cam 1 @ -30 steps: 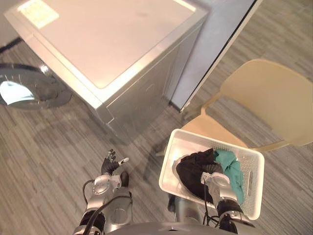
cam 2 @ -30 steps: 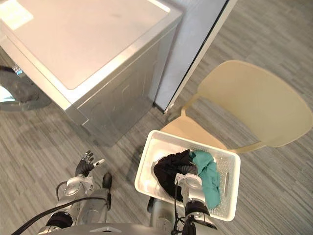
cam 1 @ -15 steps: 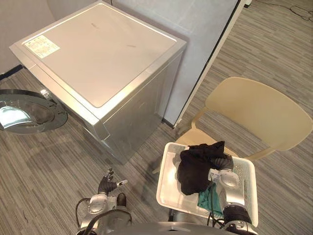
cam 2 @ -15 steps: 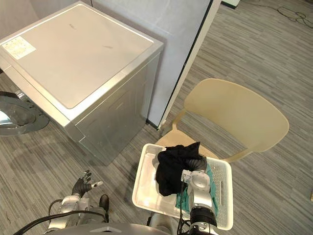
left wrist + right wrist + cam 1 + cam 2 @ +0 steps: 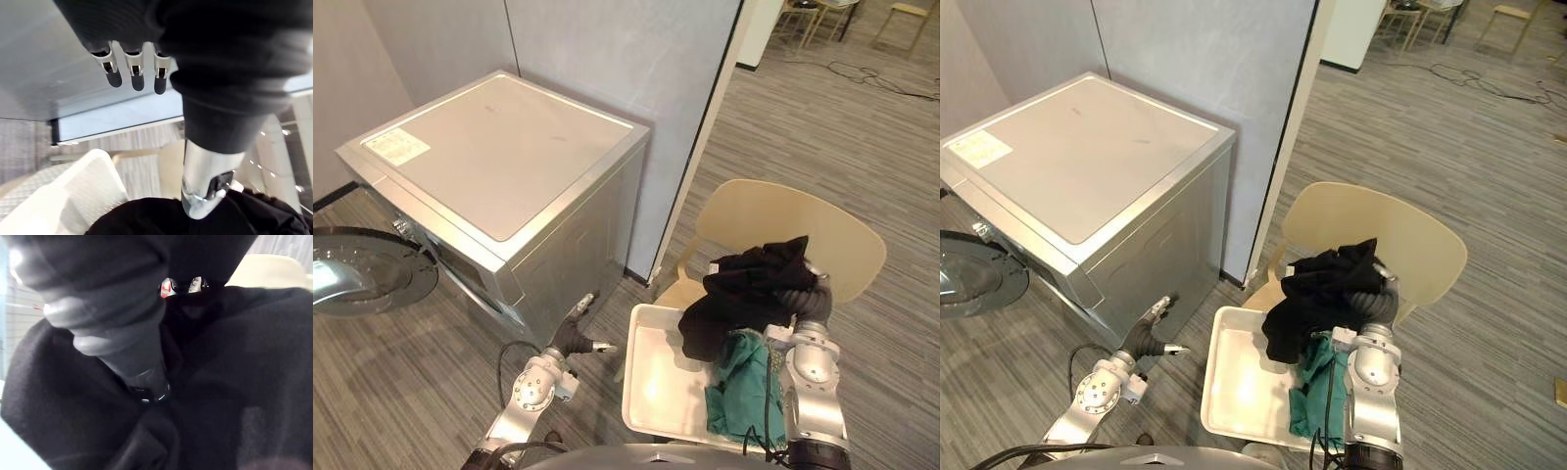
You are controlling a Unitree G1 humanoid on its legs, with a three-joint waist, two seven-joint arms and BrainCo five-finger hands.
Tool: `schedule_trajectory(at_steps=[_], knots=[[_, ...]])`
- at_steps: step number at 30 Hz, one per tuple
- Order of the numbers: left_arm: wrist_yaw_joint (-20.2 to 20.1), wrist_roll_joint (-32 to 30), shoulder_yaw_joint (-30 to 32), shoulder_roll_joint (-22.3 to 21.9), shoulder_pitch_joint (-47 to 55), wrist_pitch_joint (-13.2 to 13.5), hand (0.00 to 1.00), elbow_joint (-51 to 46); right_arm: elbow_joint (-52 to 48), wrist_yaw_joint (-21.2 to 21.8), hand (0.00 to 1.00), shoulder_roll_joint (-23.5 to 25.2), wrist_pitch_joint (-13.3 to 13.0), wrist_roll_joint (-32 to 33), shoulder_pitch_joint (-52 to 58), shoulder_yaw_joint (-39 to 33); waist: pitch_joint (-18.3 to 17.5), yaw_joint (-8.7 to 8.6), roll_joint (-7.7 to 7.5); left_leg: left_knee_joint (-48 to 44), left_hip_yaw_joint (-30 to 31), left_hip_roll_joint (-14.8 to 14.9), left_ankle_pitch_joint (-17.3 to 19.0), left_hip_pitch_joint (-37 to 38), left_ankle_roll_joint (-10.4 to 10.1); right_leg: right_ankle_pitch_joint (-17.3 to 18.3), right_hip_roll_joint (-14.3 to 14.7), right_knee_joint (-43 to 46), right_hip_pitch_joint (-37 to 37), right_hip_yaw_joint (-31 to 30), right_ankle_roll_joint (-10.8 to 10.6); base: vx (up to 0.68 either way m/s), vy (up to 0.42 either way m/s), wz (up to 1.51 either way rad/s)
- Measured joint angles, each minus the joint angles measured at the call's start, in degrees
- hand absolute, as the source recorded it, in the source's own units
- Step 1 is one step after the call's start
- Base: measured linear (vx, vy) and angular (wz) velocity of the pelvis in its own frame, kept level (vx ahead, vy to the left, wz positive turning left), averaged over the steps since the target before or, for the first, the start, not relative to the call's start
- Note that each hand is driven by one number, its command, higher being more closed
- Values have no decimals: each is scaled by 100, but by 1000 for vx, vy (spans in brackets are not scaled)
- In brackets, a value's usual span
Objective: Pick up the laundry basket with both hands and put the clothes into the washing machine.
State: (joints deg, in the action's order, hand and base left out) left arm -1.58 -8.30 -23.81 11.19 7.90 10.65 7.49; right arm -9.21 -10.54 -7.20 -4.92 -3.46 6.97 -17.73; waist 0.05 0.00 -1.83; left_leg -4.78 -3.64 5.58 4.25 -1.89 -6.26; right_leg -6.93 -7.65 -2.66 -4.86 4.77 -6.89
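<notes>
Well to the left of the white perforated plastic laundry basket [image 5: 651,382], the silver front-loading washing machine [image 5: 509,166] stands with its round glass door [image 5: 362,269] swung open. The whole view has tilted up since the earlier frames, so this shift is the camera's, not the machine's. Just left of the basket, the left hand [image 5: 574,336] has come up from low by the floor. Its fingers are straight and spread, it holds nothing, and it stays short of the rim. Over the basket, the crumpled black cloth garment [image 5: 749,289] now hangs clear above it, where a second ago it lay inside. The teal cloth garment [image 5: 744,377] is still in the basket's right half. The right hand [image 5: 811,304] carries the black garment, its fingers closed in the cloth. Behind the basket stands the pale yellow moulded chair [image 5: 783,211]. One garment looks ready to carry to the drum, and the basket itself remains ungrasped.
</notes>
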Motion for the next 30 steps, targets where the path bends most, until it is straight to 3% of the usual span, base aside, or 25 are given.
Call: schedule_trajectory(at_steps=[8,16,23,30], knots=[[19,78,-775,-78,-658,179,0,-311,-1139,5,100,-69,-414,571,80,289,-292,9,-50,-12,-264,8,61,175,8,-8,26,17,-6,-267,-7,-2,6,-16],[389,439,-1085,-609,-2247,-101,0,1103,-1290,15,100,-58,-490,1503,-113,1156,-351,-77,-111,-46,-442,-3,165,298,35,11,35,130,-12,-463,18,-11,14,-13],[744,1527,-1187,-716,-3125,-286,0,1549,-1291,52,100,-61,-499,2440,-597,2009,-353,-142,-114,-134,-509,2,214,271,51,-40,56,141,-93,-584,-20,5,4,-8],[607,2422,-1584,-680,-3649,-381,0,1673,-1283,200,100,-72,-511,3032,-870,2613,-343,-278,-140,-225,-466,-2,274,217,72,-41,48,123,-94,-578,-18,0,0,0]])
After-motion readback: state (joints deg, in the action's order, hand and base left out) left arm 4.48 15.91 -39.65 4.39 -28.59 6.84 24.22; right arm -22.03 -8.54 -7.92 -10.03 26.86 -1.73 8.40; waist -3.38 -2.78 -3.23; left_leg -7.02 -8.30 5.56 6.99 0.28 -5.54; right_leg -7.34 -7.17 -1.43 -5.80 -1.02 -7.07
